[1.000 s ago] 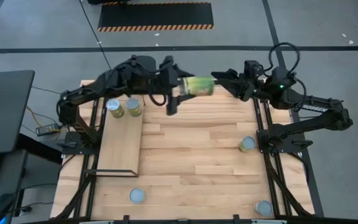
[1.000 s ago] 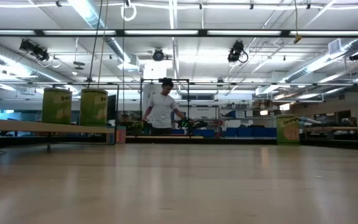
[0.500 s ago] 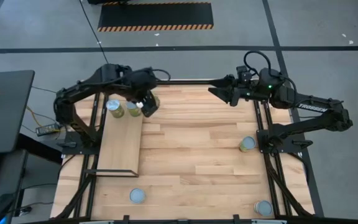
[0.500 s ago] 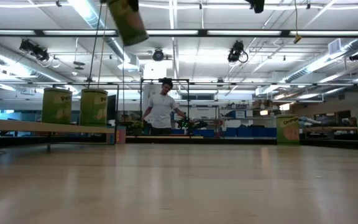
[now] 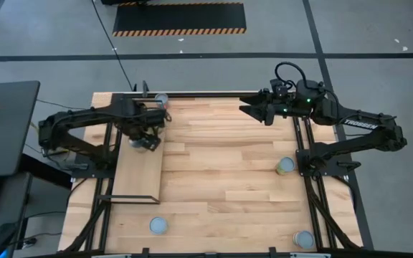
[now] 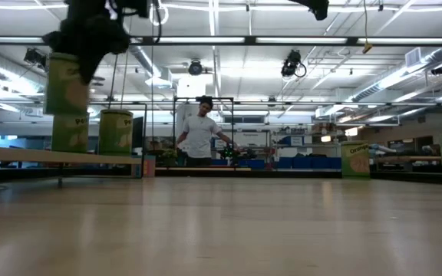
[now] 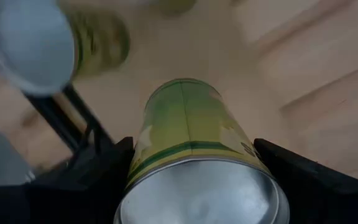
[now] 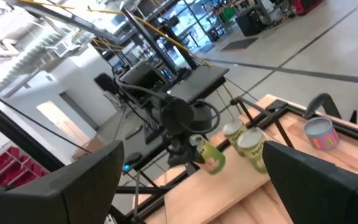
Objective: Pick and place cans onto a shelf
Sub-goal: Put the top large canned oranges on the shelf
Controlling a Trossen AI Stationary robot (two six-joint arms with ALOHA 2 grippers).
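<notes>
The left gripper point(image 5: 146, 136), fingers pinching an olive-labelled silver-topped can point(image 7: 197, 155), has swung from the counter's twelve o'clock to the pale plywood shelf point(image 5: 138, 175) at ten o'clock; placement looks imminent. The right gripper point(image 5: 247, 109) waits, fingers spread.

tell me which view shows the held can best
Left wrist view: the can fills it, between the left gripper's fingers. High view hides it under the gripper; low shows its side; right wrist shows it small.
</notes>
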